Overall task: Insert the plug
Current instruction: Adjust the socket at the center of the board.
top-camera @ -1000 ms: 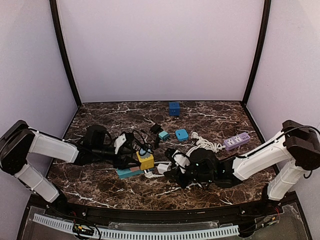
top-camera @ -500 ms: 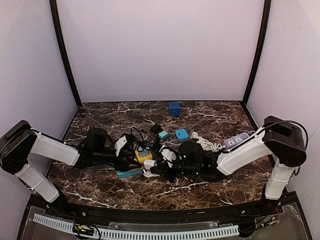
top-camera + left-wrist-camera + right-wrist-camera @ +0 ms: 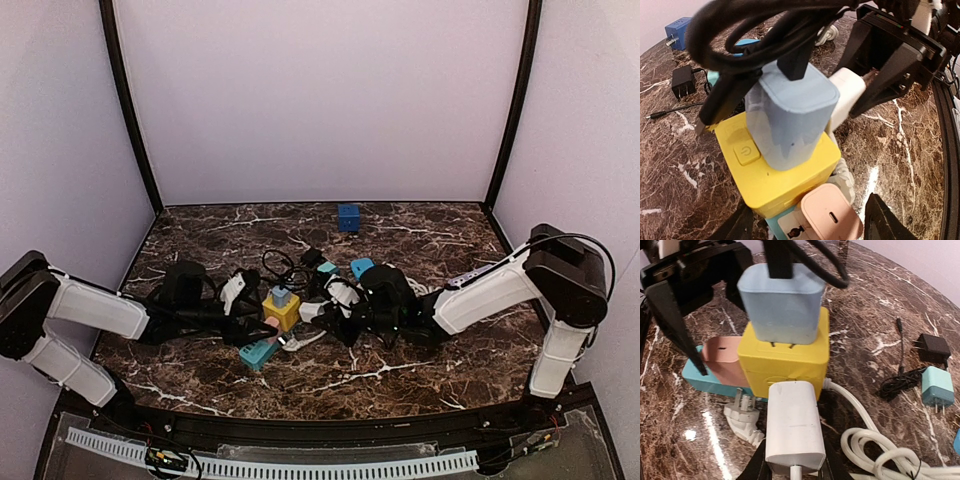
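White plug (image 3: 792, 430) in R gripper (image 3: 335, 306); R arm (image 3: 480, 295) low.

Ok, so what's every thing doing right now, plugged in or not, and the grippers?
white charger: held against the side of the yellow cube
light blue charger: on top of the cube, prongs partly showing
pink charger: against the cube's side
small teal charger: loose, unplugged
black adapter: loose, unplugged
left gripper: open around the pink charger
right gripper: shut on the white charger
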Robot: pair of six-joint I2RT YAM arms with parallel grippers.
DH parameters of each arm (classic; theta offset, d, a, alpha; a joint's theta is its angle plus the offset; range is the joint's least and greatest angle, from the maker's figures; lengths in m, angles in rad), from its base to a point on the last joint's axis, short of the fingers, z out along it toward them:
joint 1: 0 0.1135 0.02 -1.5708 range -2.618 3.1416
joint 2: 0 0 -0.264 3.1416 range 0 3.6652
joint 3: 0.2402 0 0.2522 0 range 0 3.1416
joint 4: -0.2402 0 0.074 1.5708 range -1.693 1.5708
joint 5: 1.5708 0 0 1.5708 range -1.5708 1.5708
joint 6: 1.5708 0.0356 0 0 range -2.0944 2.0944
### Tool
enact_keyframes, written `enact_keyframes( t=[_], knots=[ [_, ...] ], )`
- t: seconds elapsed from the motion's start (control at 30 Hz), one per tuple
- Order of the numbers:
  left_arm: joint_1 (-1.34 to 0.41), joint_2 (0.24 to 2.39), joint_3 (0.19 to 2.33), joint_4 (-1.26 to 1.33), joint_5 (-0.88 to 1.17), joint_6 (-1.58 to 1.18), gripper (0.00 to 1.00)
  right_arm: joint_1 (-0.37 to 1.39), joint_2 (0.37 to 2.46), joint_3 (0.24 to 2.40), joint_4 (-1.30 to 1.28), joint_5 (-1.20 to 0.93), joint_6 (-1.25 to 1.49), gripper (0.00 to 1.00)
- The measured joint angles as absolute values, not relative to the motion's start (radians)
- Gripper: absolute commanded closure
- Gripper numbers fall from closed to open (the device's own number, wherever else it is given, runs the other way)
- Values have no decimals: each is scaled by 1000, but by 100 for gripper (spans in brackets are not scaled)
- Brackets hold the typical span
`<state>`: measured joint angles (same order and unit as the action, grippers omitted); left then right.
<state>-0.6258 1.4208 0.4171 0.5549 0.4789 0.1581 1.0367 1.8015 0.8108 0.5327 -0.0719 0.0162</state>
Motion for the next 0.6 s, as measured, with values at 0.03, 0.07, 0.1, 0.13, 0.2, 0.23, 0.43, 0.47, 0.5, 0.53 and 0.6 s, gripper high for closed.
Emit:
enact_keyframes(
  t=[0.03, 0.07, 0.1, 0.13, 0.2, 0.23, 0.43, 0.47, 0.5, 0.53, 0.6],
  knots=[
    [-627, 1417, 416, 551, 479, 154, 35, 1026, 1802, 815, 524, -67, 8, 100],
    [-627, 1411, 416, 543, 482, 150, 35, 1016, 1802, 820, 513, -64, -1, 100],
    [-628, 1406, 416, 535, 485, 149, 34, 1010, 1803, 826, 507, -59, -11, 100],
    [-629, 1398, 416, 521, 493, 147, 34, 1004, 1803, 830, 502, -58, -19, 100],
    [-633, 1385, 424, 484, 509, 154, 34, 995, 1803, 841, 495, -53, -37, 100],
    [-633, 1378, 440, 440, 521, 164, 34, 994, 1803, 842, 495, -53, -46, 100],
    [-514, 1369, 593, 256, 659, 257, 33, 965, 1748, 767, 499, -125, -101, 100],
    [-488, 1369, 619, 236, 690, 286, 32, 959, 1737, 754, 498, -139, -109, 100],
    [-465, 1372, 641, 218, 715, 324, 31, 952, 1723, 740, 496, -157, -121, 100],
    [-445, 1378, 665, 203, 738, 361, 31, 947, 1715, 732, 495, -170, -130, 100],
    [-430, 1406, 707, 178, 783, 444, 30, 943, 1706, 729, 492, -193, -141, 100]
  ],
)
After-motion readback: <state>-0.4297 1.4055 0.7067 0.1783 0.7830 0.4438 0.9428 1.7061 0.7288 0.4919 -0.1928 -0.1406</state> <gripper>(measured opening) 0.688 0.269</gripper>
